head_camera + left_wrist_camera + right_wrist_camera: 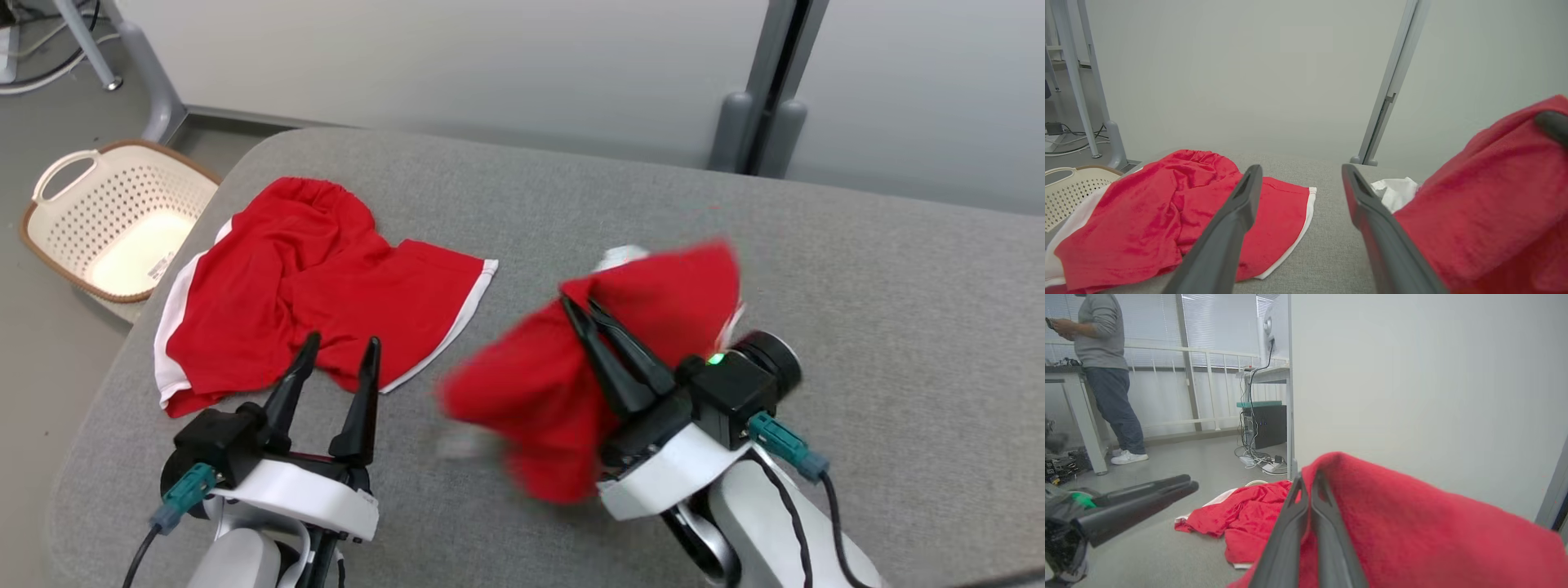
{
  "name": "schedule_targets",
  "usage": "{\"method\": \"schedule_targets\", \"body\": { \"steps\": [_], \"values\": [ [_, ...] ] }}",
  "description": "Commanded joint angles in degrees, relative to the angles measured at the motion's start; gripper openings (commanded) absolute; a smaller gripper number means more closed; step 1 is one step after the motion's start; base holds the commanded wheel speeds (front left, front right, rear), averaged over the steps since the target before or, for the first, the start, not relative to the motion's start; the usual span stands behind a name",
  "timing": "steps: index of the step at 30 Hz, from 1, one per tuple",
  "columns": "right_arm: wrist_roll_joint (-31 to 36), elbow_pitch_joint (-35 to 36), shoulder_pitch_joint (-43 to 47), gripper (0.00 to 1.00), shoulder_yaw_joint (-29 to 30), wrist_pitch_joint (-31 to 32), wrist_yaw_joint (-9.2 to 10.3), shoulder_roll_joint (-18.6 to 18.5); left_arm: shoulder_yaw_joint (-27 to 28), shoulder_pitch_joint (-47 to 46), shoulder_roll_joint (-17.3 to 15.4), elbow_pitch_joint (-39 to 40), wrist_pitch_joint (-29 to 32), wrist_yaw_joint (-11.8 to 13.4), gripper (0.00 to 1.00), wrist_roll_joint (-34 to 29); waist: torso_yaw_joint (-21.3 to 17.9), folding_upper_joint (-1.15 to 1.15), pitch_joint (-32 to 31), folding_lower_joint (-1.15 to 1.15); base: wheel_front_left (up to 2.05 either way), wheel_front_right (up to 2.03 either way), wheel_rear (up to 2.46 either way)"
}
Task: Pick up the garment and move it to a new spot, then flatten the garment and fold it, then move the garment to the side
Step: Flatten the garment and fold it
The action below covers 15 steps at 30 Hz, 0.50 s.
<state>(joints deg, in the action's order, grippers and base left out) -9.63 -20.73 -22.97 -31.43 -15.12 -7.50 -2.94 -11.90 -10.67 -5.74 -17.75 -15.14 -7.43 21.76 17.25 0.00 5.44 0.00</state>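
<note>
A red garment (539, 400) hangs bunched and motion-blurred from my right gripper (578, 307), whose fingers are shut on its upper fold above the grey padded table (857, 269). The right wrist view shows those closed fingers (1308, 486) pressed together with the red cloth (1412, 531) draped over them. A white bit (620, 256) peeks out behind the held cloth. Red shorts with white trim (310, 278) lie spread at the table's left. My left gripper (339, 347) is open, fingertips over the shorts' near edge, nothing between them (1298, 171).
A cream perforated laundry basket (114, 220) stands raised off the floor left of the table. A pale partition wall with a grey post (763, 98) runs behind the table. In the right wrist view a person (1102, 355) stands far off by a desk.
</note>
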Motion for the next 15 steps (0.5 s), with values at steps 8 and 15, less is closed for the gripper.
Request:
{"method": "schedule_targets", "body": {
  "steps": [8, 15],
  "values": [
    [-16.5, 11.5, -6.2, 0.00, -0.2, 0.7, 0.02, -5.3, 5.6, 2.1, 1.0, 4.5, 0.0, -0.1, 1.00, -0.6, -2.7, 0.00, -2.0, 0.00, 0.00, 0.00, 0.00],
    [-26.8, 1.7, -7.0, 0.00, 11.0, 5.6, 0.03, -13.2, 4.6, 1.5, 1.4, 5.2, 0.0, -0.1, 1.00, -1.0, -2.8, 0.00, 0.9, 0.00, 0.00, 0.00, 0.00]
  ]
}}
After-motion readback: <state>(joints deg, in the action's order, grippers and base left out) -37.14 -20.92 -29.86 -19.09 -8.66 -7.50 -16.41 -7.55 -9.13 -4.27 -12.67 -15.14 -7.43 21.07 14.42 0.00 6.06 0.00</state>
